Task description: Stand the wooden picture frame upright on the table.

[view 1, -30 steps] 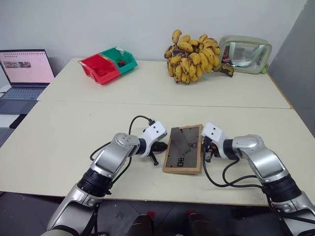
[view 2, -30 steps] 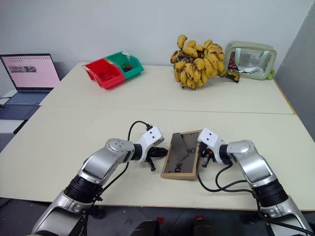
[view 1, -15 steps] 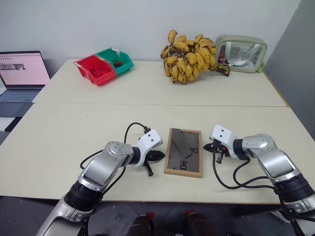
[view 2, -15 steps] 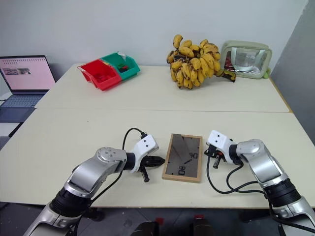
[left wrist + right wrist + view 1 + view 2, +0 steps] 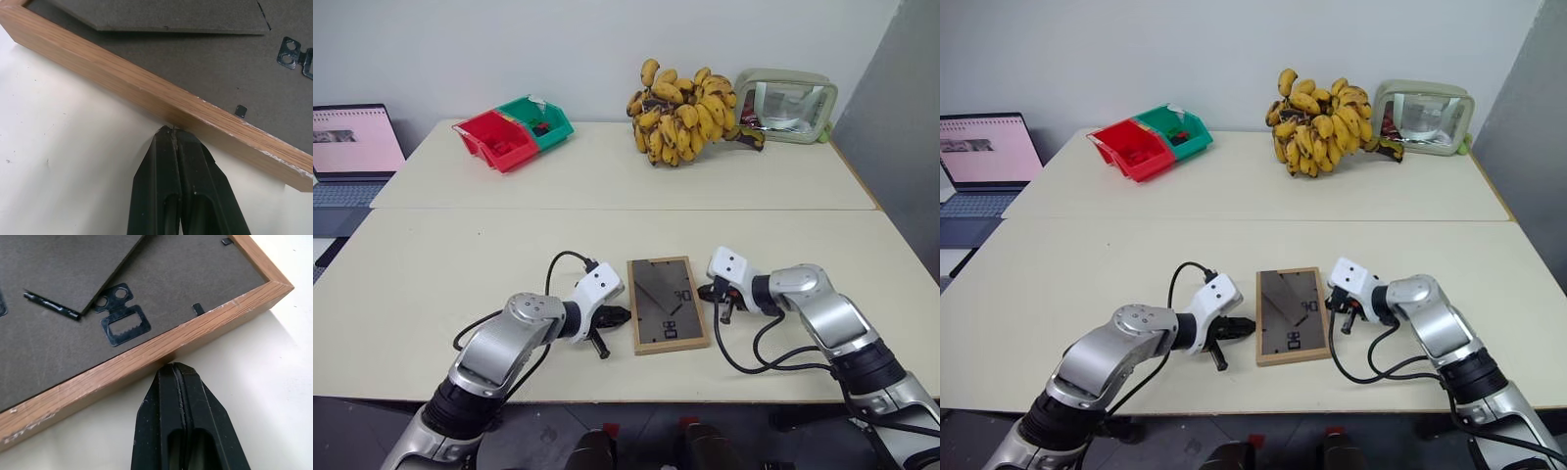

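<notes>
Behind my workspace rises a plain pale wall point(image 5: 509, 39). A grey panel point(image 5: 901, 127) stands on my right. Dark floor point(image 5: 372, 411) lies below.

The wooden picture frame point(image 5: 668, 304) lies flat, back up, on the near half of the surface point(image 5: 460, 264), squarely between both sets of jaws. Left gripper point(image 5: 174, 133) touches one long side; right gripper point(image 5: 172, 367) meets the opposite side. Far beyond them: bins point(image 5: 514, 130) left, bananas point(image 5: 680, 111) centre, pouch point(image 5: 783, 105) right.
</notes>
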Available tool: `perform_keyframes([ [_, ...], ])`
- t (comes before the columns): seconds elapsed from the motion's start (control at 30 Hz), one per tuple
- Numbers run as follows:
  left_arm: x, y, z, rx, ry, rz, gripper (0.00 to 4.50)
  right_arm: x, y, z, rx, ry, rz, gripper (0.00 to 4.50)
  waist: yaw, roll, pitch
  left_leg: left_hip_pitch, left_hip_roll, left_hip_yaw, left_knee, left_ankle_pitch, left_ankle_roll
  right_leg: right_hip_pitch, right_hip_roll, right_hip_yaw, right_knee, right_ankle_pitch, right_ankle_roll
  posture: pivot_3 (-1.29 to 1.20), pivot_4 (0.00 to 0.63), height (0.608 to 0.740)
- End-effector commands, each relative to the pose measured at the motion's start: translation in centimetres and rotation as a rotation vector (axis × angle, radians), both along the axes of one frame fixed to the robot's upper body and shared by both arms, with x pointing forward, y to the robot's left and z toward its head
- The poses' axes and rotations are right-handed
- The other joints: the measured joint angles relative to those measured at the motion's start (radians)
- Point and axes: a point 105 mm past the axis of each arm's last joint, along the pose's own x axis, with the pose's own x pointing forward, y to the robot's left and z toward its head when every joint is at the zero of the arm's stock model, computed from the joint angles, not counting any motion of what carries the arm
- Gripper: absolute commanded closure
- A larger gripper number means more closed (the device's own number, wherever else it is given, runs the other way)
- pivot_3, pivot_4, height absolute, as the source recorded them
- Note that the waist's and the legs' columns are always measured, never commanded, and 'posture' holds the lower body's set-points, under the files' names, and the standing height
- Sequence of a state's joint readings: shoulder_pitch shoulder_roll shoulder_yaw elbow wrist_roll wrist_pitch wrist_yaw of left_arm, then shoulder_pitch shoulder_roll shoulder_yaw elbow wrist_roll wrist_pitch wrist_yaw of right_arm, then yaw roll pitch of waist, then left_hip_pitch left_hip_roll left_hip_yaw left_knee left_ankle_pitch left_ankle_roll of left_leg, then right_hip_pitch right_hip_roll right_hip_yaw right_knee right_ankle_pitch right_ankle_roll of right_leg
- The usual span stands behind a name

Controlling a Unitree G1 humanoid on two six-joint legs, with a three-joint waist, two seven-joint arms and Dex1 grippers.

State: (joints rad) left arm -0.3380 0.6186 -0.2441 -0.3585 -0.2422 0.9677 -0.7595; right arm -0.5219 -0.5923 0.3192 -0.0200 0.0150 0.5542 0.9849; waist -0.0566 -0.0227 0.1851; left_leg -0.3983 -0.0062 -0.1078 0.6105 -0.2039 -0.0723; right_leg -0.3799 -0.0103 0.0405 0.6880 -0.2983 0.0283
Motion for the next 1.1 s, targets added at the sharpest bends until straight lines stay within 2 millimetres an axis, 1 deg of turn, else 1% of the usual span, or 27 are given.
perform_keyframes([
  [0.03, 0.8, 3.6, 1.0, -0.012, -0.028, 0.099, 4.46, 0.2, -1.0, 0.9, -0.008, -0.036, -0.003, 4.5, 0.0, 0.0, 0.0, 0.0, 0.0, 0.0, 0.0, 0.0, 0.0, 0.0, 0.0, 0.0, 0.0, 0.0, 0.0, 0.0, 0.15, 0.74],
  [0.07, 0.8, 3.7, 1.9, -0.076, -0.012, 0.107, 4.46, 0.3, -1.3, 0.9, -0.008, -0.037, -0.007, 4.5, 0.0, 0.0, 0.0, 0.0, 0.0, 0.0, 0.0, 0.0, 0.0, 0.0, 0.0, 0.0, 0.0, 0.0, 0.0, 0.0, 0.15, 0.74],
  [0.1, 0.4, 3.7, 3.0, -0.168, 0.04, 0.109, 4.1, 0.4, -1.5, 0.9, -0.011, -0.041, -0.013, 4.5, 0.001, 0.0, 0.0, 0.0, 0.0, 0.0, 0.0, 0.0, 0.0, 0.0, 0.0, 0.0, 0.0, 0.0, 0.0, 0.0, 0.15, 0.74],
  [0.13, 0.0, 3.7, 4.0, -0.252, 0.1, 0.111, 4.02, 0.5, -1.7, 0.9, -0.014, -0.044, -0.018, 4.5, 0.001, 0.0, 0.0, 0.0, 0.0, 0.0, 0.0, 0.0, 0.0, 0.0, 0.0, 0.0, 0.0, 0.0, 0.0, 0.0, 0.15, 0.74],
  [0.2, -0.8, 3.9, 5.6, -0.383, 0.225, 0.127, 3.56, 0.7, -2.1, 0.9, -0.019, -0.048, -0.023, 4.5, 0.001, -0.001, 0.0, -0.001, 0.0, -0.001, 0.0, 0.0, 0.0, 0.0, 0.001, -0.001, 0.0, 0.0, 0.0, 0.0, 0.15, 0.74],
  [0.27, -2.1, 4.3, 6.3, -0.468, 0.364, 0.117, 3.21, 0.8, -2.4, 0.9, -0.022, -0.054, -0.029, 4.5, 0.003, -0.001, 0.001, -0.002, 0.0, -0.001, 0.0, 0.0, 0.0, 0.0, 0.0, -0.001, 0.0, -0.002, 0.003, 0.0, 0.15, 0.74],
  [0.3, -2.6, 4.5, 6.5, -0.5, 0.421, 0.114, 2.96, 0.8, -2.5, 0.9, -0.022, -0.054, -0.03, 4.5, 0.002, -0.001, 0.001, -0.002, 0.0, -0.001, 0.0, 0.0, 0.0, 0.0, 0.0, -0.001, -0.001, -0.002, 0.004, 0.0, 0.15, 0.74],
  [0.33, -2.8, 4.8, 6.4, -0.537, 0.469, 0.128, 2.82, 0.9, -2.5, 0.9, -0.021, -0.057, -0.032, 4.5, 0.001, -0.001, 0.001, -0.001, 0.0, -0.001, 0.0, 0.0, 0.0, 0.0, 0.0, -0.001, -0.001, -0.002, 0.004, 0.0, 0.15, 0.74],
  [0.37, -2.8, 5.2, 6.3, -0.566, 0.505, 0.147, 2.57, 0.9, -2.5, 0.9, -0.016, -0.058, -0.037, 4.5, 0.001, -0.001, 0.001, -0.001, 0.0, 0.0, 0.0, 0.0, 0.0, 0.0, -0.001, -0.001, 0.0, -0.002, 0.004, 0.0, 0.15, 0.74],
  [0.43, -2.7, 5.7, 5.9, -0.619, 0.568, 0.172, 2.26, 0.9, -2.4, 0.9, -0.009, -0.057, -0.038, 4.5, 0.002, -0.001, 0.001, -0.001, 0.0, -0.001, 0.0, 0.0, 0.0, 0.0, -0.001, -0.001, 0.0, -0.002, 0.004, 0.0, 0.15, 0.74],
  [0.47, -2.6, 5.8, 5.8, -0.64, 0.589, 0.178, 1.93, 0.9, -2.3, 0.9, -0.008, -0.057, -0.037, 4.5, 0.002, -0.001, 0.001, -0.001, 0.0, -0.001, 0.0, 0.0, 0.0, 0.0, -0.001, -0.001, 0.0, -0.002, 0.004, 0.0, 0.15, 0.74],
  [0.5, -2.6, 5.9, 5.7, -0.656, 0.608, 0.186, 1.86, 0.8, -2.2, 0.9, -0.004, -0.057, -0.038, 4.5, 0.003, -0.001, 0.001, -0.001, 0.0, -0.001, 0.0, 0.0, 0.0, 0.0, -0.001, -0.001, 0.0, -0.002, 0.004, 0.0, 0.15, 0.74],
  [0.57, -2.6, 5.9, 4.9, -0.654, 0.636, 0.216, 1.42, 0.5, -2.0, 0.8, 0.001, -0.051, -0.035, 4.5, 0.004, -0.001, 0.001, -0.001, 0.0, -0.001, 0.0, 0.0, 0.0, 0.0, -0.001, -0.001, 0.0, -0.001, 0.001, 0.0, 0.15, 0.74],
  [0.6, -2.8, 5.8, 4.6, -0.662, 0.653, 0.221, 1.23, 0.3, -2.0, 0.7, 0.002, -0.045, -0.033, 4.5, 0.005, -0.001, 0.001, -0.001, 0.0, -0.001, 0.0, 0.0, 0.0, 0.0, -0.003, -0.001, 0.0, 0.0, 0.0, 0.0, 0.15, 0.74],
  [0.63, -2.9, 5.7, 4.2, -0.662, 0.667, 0.227, 1.14, 0.0, -2.0, 0.6, 0.001, -0.04, -0.031, 4.5, 0.005, -0.001, 0.001, -0.001, 0.0, -0.001, 0.0, 0.0, 0.0, 0.0, -0.006, -0.001, 0.0, 0.0, 0.0, 0.0, 0.15, 0.74],
  [0.67, -3.0, 5.3, 3.8, -0.667, 0.678, 0.231, 0.87, -0.2, -2.0, 0.4, 0.0, -0.036, -0.028, 4.5, 0.005, -0.001, 0.001, -0.001, 0.0, -0.001, 0.0, 0.0, 0.0, 0.0, -0.006, -0.001, 0.0, 0.0, 0.0, 0.0, 0.15, 0.74],
  [0.73, -3.1, 4.8, 3.0, -0.668, 0.693, 0.243, 0.59, -0.6, -1.8, 0.3, 0.001, -0.03, -0.026, 4.5, 0.007, -0.001, 0.001, -0.001, 0.0, -0.001, 0.0, 0.0, 0.0, 0.0, -0.007, -0.001, 0.0, 0.0, 0.0, 0.0, 0.15, 0.74],
  [0.83, -3.6, 4.2, 2.1, -0.672, 0.717, 0.253, 0.02, -0.9, -1.6, 0.0, 0.004, -0.023, -0.03, 4.5, 0.007, -0.001, 0.0, 0.0, -0.001, -0.001, 0.0, 0.0, 0.0, 0.0, -0.007, -0.001, 0.0, 0.0, 0.0, 0.0, 0.15, 0.74],
  [1.0, -3.6, 3.5, 1.6, -0.69, 0.735, 0.26, 0.02, -1.4, -1.3, -0.2, 0.01, -0.014, -0.034, 4.5, 0.006, -0.001, 0.0, 0.0, 0.0, -0.001, 0.0, 0.0, 0.0, 0.0, -0.007, -0.001, 0.0, 0.0, 0.0, 0.0, 0.15, 0.74],
  [1.1, -3.2, 3.0, -0.1, -0.653, 0.743, 0.327, 0.02, -1.7, -0.8, -0.3, 0.014, -0.011, -0.031, 4.5, 0.007, -0.001, 0.0, 0.0, -0.001, 0.0, 0.0, 0.0, 0.0, 0.0, -0.007, 0.0, 0.0, 0.0, 0.0, 0.0, 0.15, 0.74],
])
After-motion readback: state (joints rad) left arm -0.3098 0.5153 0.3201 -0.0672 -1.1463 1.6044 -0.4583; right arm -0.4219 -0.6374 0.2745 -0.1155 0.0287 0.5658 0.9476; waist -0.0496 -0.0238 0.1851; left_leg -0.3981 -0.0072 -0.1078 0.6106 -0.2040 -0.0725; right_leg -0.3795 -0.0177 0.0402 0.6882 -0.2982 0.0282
